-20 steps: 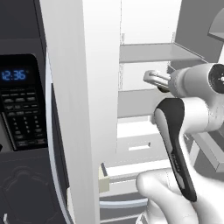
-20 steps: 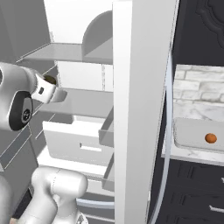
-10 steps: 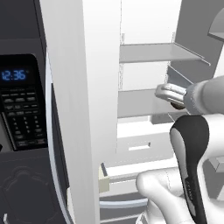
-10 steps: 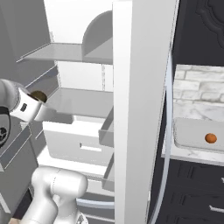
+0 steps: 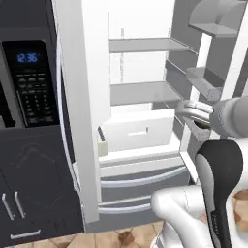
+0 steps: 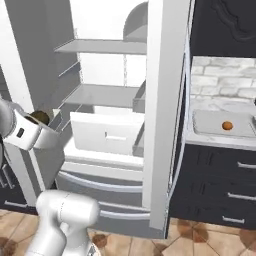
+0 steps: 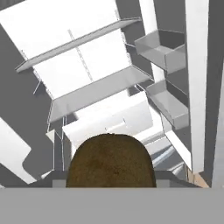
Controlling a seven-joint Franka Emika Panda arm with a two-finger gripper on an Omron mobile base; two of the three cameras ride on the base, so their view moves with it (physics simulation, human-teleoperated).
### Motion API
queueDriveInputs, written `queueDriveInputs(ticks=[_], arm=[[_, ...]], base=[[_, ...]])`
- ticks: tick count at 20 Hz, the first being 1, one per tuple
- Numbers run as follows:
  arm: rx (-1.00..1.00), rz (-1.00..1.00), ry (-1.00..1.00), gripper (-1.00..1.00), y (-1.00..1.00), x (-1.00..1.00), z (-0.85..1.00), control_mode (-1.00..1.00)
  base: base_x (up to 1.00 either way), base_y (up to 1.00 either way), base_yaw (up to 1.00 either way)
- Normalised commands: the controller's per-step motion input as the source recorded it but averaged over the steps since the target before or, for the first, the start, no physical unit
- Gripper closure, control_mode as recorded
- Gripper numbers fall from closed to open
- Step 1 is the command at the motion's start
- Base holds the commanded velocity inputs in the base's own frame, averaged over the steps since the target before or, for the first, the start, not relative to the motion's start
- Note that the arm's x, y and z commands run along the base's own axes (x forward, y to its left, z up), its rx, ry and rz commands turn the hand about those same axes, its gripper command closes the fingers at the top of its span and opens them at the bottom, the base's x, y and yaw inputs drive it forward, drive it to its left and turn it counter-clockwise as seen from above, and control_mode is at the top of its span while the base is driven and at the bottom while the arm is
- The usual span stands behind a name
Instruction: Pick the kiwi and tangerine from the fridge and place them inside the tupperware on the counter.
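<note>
My gripper (image 6: 40,121) is shut on the kiwi (image 6: 39,118), a dark brown ball, in front of the open fridge (image 6: 107,95) at its left side. In the left base view the gripper (image 5: 196,118) hangs by the right door bins, level with the white inner drawer (image 5: 138,131); the kiwi (image 5: 200,127) shows as a dark patch in it. Close up, the kiwi (image 7: 111,159) sits between the fingers, with the fridge shelves (image 7: 96,87) beyond. The tangerine (image 6: 227,125) lies in the grey tupperware (image 6: 202,125) on the marble counter (image 6: 220,106).
A dark wall oven with a blue clock (image 5: 26,57) stands left of the fridge. The open fridge doors (image 5: 82,97) (image 6: 162,100) flank the opening; the right one stands between gripper and counter. Door bins (image 5: 206,82) jut out near the hand. Dark cabinets (image 6: 220,185) sit under the counter.
The whole picture has shifted, so the base has moved. The gripper, still shut on the kiwi, has dropped from shelf height and drawn back out of the fridge.
</note>
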Motion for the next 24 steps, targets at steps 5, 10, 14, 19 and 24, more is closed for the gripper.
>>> queueDriveInputs(ticks=[5, 10, 14, 19, 24], arm=[[0.0, 0.0, 0.0, 1.0, 0.0, 0.0, 0.0, 1.0], [0.0, 0.0, 0.0, 1.0, 0.0, 0.0, 0.0, 1.0], [0.0, 0.0, 0.0, 1.0, 0.0, 0.0, 0.0, 1.0], [0.0, 0.0, 0.0, 1.0, 0.0, 0.0, 0.0, 1.0], [0.0, 0.0, 0.0, 1.0, 0.0, 0.0, 0.0, 1.0]], base=[[-0.82, -0.13, -0.53], [-0.37, -0.4, -1.0], [-0.06, -0.48, -0.96], [0.49, -0.57, -0.26], [0.66, -0.53, 0.01]])
